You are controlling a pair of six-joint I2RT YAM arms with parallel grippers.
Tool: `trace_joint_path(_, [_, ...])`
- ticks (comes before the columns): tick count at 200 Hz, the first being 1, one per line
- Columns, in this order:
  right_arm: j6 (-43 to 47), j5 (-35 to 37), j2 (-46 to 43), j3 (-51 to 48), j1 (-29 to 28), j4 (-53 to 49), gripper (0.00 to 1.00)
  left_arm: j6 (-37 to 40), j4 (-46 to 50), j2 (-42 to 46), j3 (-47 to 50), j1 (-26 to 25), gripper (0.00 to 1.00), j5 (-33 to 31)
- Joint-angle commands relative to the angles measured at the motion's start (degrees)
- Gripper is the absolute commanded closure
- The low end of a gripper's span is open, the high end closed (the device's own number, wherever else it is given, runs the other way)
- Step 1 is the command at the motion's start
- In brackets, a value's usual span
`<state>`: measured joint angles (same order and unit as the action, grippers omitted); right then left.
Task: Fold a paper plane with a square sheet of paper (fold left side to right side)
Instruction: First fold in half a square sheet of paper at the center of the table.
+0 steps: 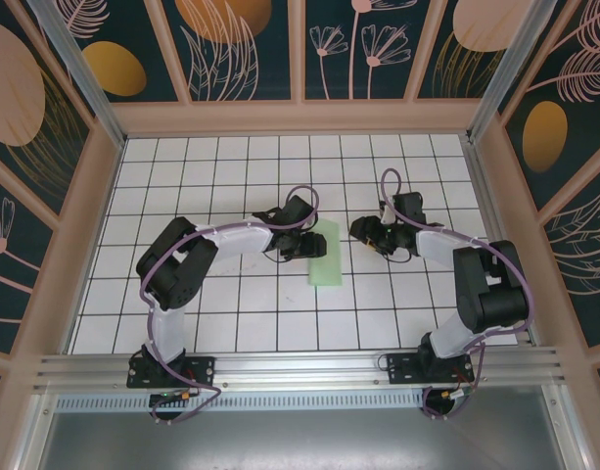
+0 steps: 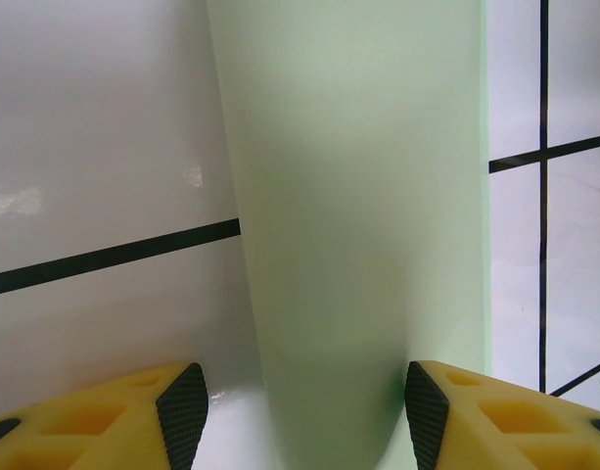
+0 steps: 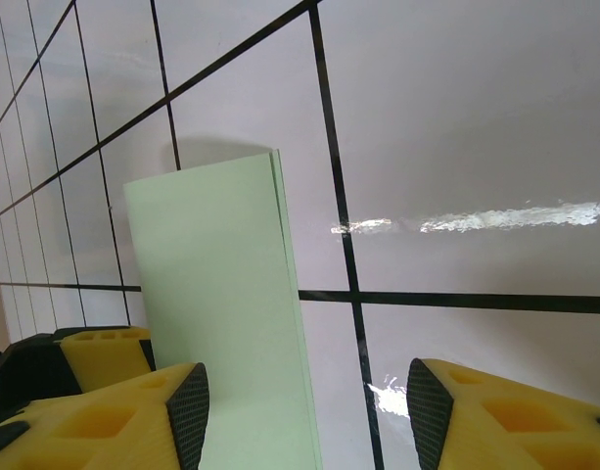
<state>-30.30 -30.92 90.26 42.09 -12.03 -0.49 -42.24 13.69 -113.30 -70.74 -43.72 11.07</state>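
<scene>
So here's my view from above: the sheet of paper (image 1: 326,257) lies near the middle of the frame on the white grid table (image 1: 231,313), doubled over into a narrow upright strip, plain pale mint green. My left gripper (image 1: 303,242) sits right at the strip's left edge, and my right gripper (image 1: 363,233) is off to the strip's right, not touching it. On my left wrist cam the paper (image 2: 358,196) runs from the top of the frame down between my yellow fingers with black pads (image 2: 185,406). The gripper (image 2: 300,401) is parted roughly halfway and clamping nothing. On my right wrist cam the gripper (image 3: 304,401) has the same gap and holds nothing. There the paper (image 3: 216,294) is left of centre, with two layers showing along its right edge.
</scene>
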Motion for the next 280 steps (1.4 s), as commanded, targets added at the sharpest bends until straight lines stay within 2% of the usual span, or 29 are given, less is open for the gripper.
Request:
trace_joint_path(1, [0.6, -0.6, -1.5, -0.6, 0.4, -0.3, 0.41, 1.8, 1.1, -4.1, -0.3, -0.6, 0.40, -1.4])
trace_joint_path(245, [0.6, -2.4, 0.0, -0.6, -0.7, -0.5, 0.41, 3.7, 4.2, -7.4, -3.4, -0.7, 0.40, -2.5])
trace_joint_path(262, [0.6, -2.7, 0.4, -0.4, -1.1, -0.6, 0.42, 3.8, 4.3, -7.5, -3.5, -0.7, 0.40, -2.7])
trace_joint_path(280, [0.7, -3.7, 1.3, 0.3, -1.9, -0.9, 0.47, 3.8, 4.3, -7.5, -3.5, -0.7, 0.40, -2.7])
